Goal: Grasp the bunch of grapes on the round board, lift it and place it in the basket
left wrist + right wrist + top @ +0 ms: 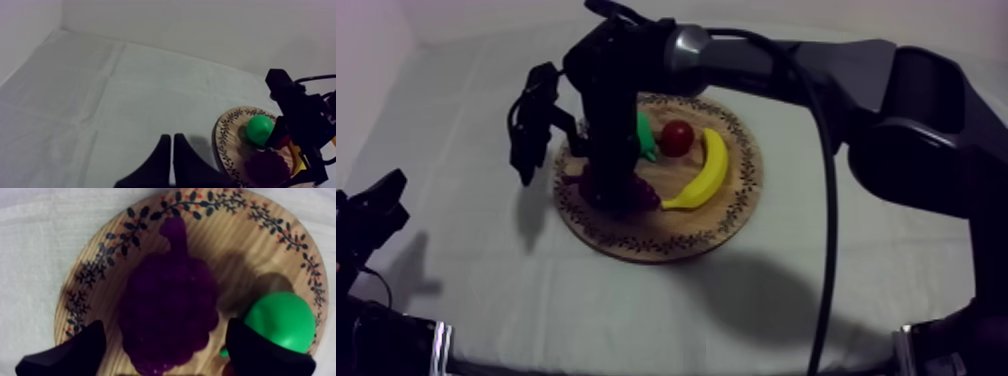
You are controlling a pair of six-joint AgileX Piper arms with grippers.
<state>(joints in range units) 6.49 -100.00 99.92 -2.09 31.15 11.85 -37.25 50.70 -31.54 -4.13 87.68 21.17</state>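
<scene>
Now, our right hand (167, 347) hangs directly over the bunch of grapes (170, 303), its two fingers (65, 350) spread wide with nothing between them, one on each flank of the bunch. The grapes lie on the wooden board (240, 253), stem towards the patterned rim, with the pear (282, 320) just beside them on one side. In the top view the banana (708, 170) and the small red fruit (677, 137) sit farther across the board.

As we judge it, the step in hand is the descent and the close. We should come straight down, keeping the bunch centred between the fingers. The finger on the pear's side has little room, so it ought to slip between the pear and the grapes without nudging either. We want to close across the widest part of the bunch, low enough that it cannot roll out, then lift clear before heading for the yellow basket.

Our left hand (172, 140) rests closed on nothing, low over the worktop (100, 100).
</scene>
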